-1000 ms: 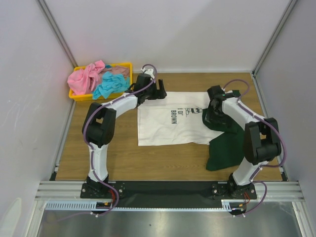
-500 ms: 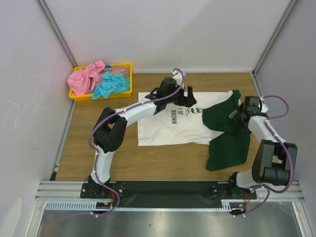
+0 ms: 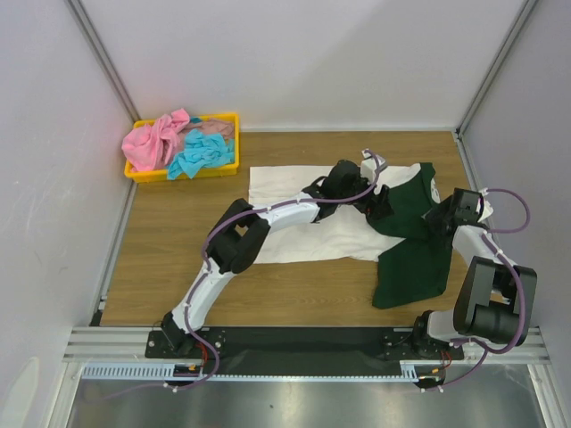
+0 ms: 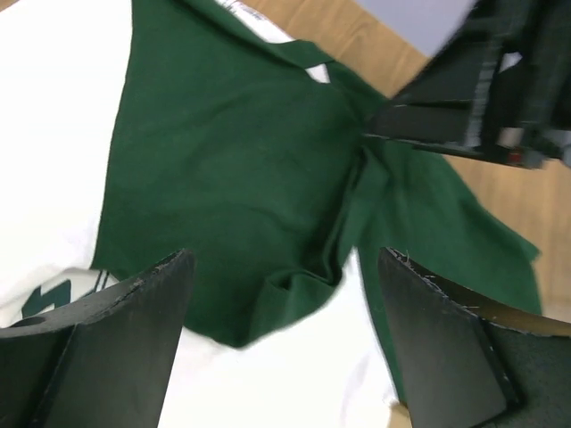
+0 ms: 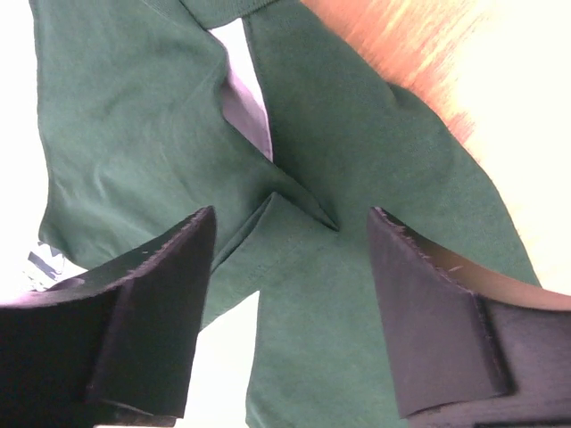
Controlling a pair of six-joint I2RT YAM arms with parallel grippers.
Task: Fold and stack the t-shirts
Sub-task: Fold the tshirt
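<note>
Seen only from the top view: the whole white t-shirt [image 3: 285,183], spread flat on the wooden tabletop [image 3: 178,259] right of centre, with a far green sleeve [image 3: 412,189] folded in over the body and a near green sleeve [image 3: 410,267] trailing toward the arm bases. Seen there too: a yellow plastic tray [image 3: 143,176] in the far left corner, heaped with a crumpled pink t-shirt [image 3: 152,141] and a turquoise t-shirt [image 3: 201,156]. Found the left tool [image 3: 376,203] stretched far across the white cloth to the sleeve's edge, and the right tool [image 3: 443,214] at the shirt's right side, where the 2 sleeves met. Could not read either tool's opening from up there.

Settled by the left wrist view: 2 matte black fingers [image 4: 134,321] set wide apart above the green cloth, nothing between them, with the right tool's dark tip at a gathered pucker [image 4: 361,147]. Caught also a scrap of dark print [image 4: 45,299] on the white at lower left.

Settled by the right wrist view: fingers [image 5: 152,294] likewise spread wide and gripping nothing, straddling a pointed fold [image 5: 299,201]. Showed soft, matte knit with shallow creases, and a sliver of white [image 5: 245,107] between 2 green layers
</note>
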